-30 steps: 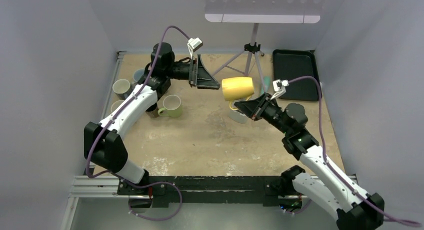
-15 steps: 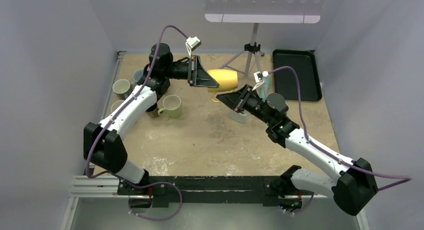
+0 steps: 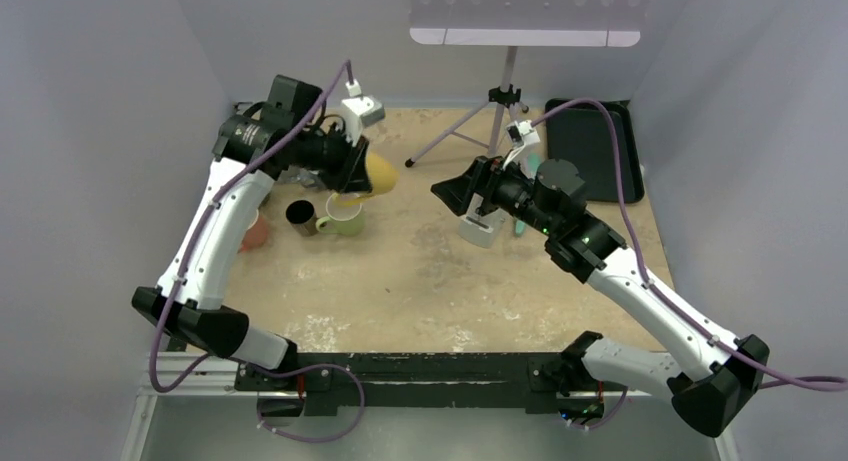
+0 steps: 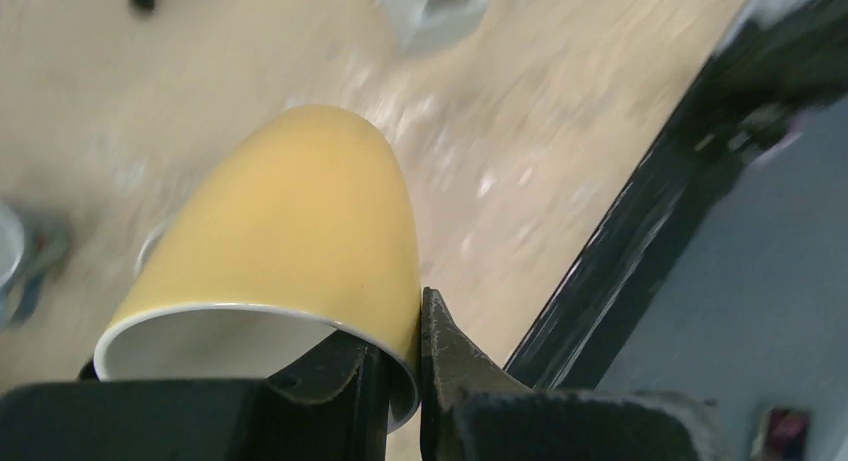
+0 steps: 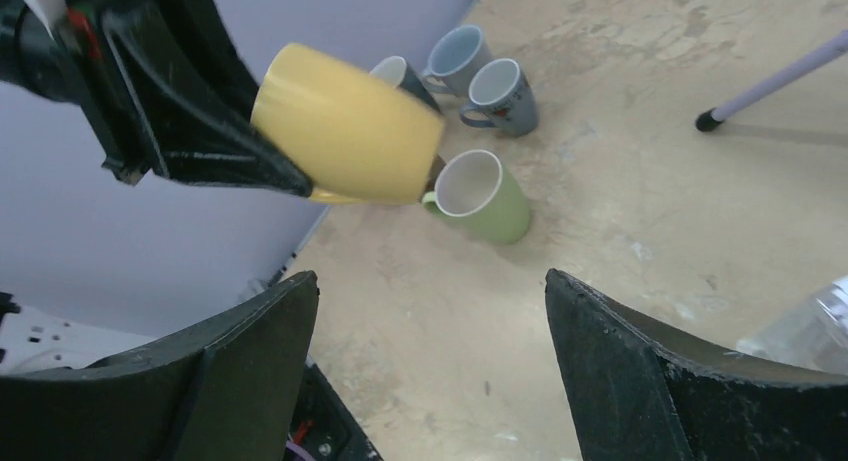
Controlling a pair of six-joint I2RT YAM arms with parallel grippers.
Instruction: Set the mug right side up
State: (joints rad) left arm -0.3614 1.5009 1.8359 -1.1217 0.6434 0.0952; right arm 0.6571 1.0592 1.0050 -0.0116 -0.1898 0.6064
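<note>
The yellow mug (image 3: 379,173) hangs in the air on its side above the back left of the table, base pointing right. My left gripper (image 3: 352,167) is shut on its rim. In the left wrist view one finger sits inside the white interior and the other presses the outer wall of the mug (image 4: 290,221), with the left gripper (image 4: 405,333) at the lower rim. My right gripper (image 3: 450,189) stands open and empty to the right, apart from the mug. The right wrist view shows the mug (image 5: 345,126) beyond the wide-spread right gripper (image 5: 430,311).
A green mug (image 3: 345,217) stands upright just below the held mug, with a dark cup (image 3: 299,214) and a reddish mug (image 3: 255,231) to its left. Three blue and grey mugs (image 5: 500,93) stand behind. A clear container (image 3: 480,227), a tripod (image 3: 500,106) and a black tray (image 3: 590,146) lie right.
The right gripper carried the mug to the left gripper, which shut on its rim. The right gripper then opened and let go, and the left arm swung the mug leftward.
</note>
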